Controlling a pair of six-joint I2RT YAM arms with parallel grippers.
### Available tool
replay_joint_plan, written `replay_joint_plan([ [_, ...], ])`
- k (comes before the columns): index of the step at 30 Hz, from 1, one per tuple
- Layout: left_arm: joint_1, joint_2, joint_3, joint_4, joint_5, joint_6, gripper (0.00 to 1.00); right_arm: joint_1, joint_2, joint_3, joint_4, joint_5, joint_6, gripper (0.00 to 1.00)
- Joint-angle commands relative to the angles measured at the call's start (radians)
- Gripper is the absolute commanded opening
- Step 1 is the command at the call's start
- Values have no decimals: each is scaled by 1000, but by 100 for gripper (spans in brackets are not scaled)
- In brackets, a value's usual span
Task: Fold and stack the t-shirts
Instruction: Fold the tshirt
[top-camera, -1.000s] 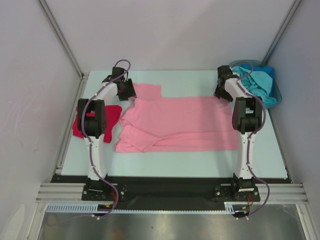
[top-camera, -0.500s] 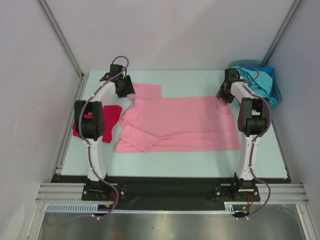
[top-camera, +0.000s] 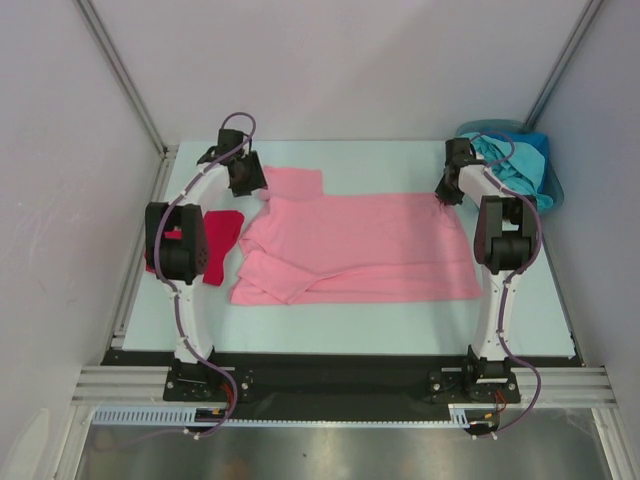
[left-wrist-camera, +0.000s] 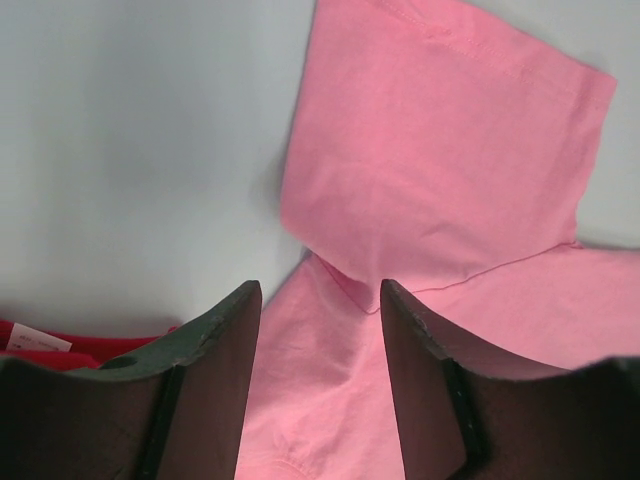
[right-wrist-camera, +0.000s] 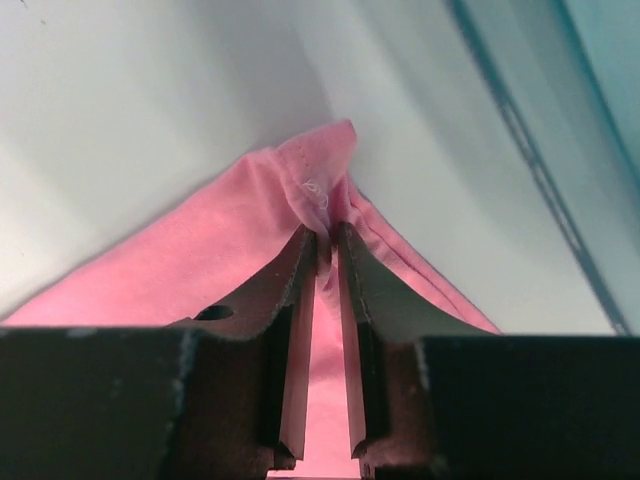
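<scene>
The light pink t-shirt (top-camera: 360, 245) lies spread across the middle of the table. My left gripper (top-camera: 258, 190) is open, low over its far left shoulder beside the sleeve (left-wrist-camera: 450, 160), with pink cloth below the jaws. My right gripper (top-camera: 442, 197) is shut on the shirt's far right corner (right-wrist-camera: 320, 190), which bunches at the fingertips. The bright red t-shirt (top-camera: 222, 232) lies folded at the left, partly behind my left arm; a strip of it shows in the left wrist view (left-wrist-camera: 60, 345). Teal and blue t-shirts (top-camera: 520, 165) lie heaped at the far right.
The teal and blue heap sits in a blue bin (top-camera: 553, 185) at the far right corner, close behind my right gripper. Grey walls enclose the table at the back and both sides. The black front rail (top-camera: 340, 375) runs along the near edge.
My right gripper closed on the pink shirt's far right corner. My left gripper shifted slightly back along the shirt's left shoulder.
</scene>
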Motion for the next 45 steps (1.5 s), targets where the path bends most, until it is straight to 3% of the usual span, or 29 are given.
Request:
replay_joint_plan([
  [1, 7, -42, -8, 0, -53, 3, 56, 25, -26, -30, -37, 5, -3, 18],
  [11, 5, 85, 96, -63, -98, -11, 59, 27, -43, -47, -11, 6, 6, 15],
  [20, 2, 174, 158, -50, -11, -69, 58, 24, -38, -52, -10, 6, 6, 15],
  [32, -3, 208, 201, -9, 17, -80, 58, 27, -41, -58, -5, 9, 3, 13],
  [45, 5, 215, 256, -4, -60, -52, 58, 28, -47, -72, 6, 9, 6, 12],
])
